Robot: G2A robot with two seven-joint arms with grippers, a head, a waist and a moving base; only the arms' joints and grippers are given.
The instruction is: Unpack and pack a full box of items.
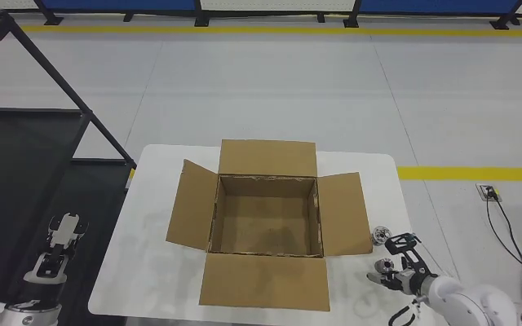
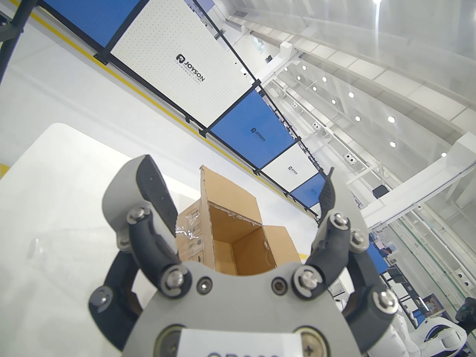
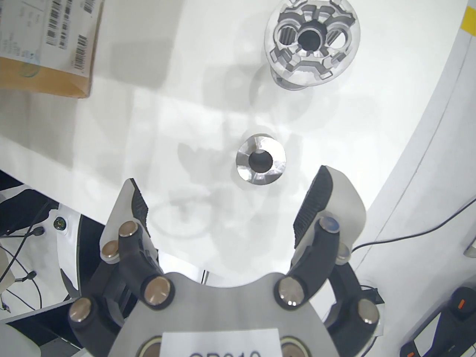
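From my right wrist camera I saw the right gripper (image 3: pixel 227 192) hanging over the table (image 1: pixel 155 228) with its jaws spread wide and nothing between them. Just ahead of its fingertips, and a little toward the ribbed right-hand pad, stood a small metal bushing (image 3: pixel 261 164), its bore pointing straight up at the lens. Seen end-on like that it offered no long axis across the table, so I judged any jaw angle would fit its round wall. What mattered was that it sat forward of the fingertips rather than between them. Beyond it, apart from it, stood a larger cast metal hub (image 3: pixel 311 38) with cut-out pockets around a central hole, also end-up. Further still, in the top view, the cardboard box (image 1: pixel 265 283) sat at the middle of the table with all four flaps folded out, and I could make out nothing inside. Both metal parts lay beside its right flap. The left gripper (image 2: pixel 238 172) was farthest off, by the table's left edge, its fingers wide apart and empty. So I reckoned the right arm was plainly the nearer one to either part, the bushing first.
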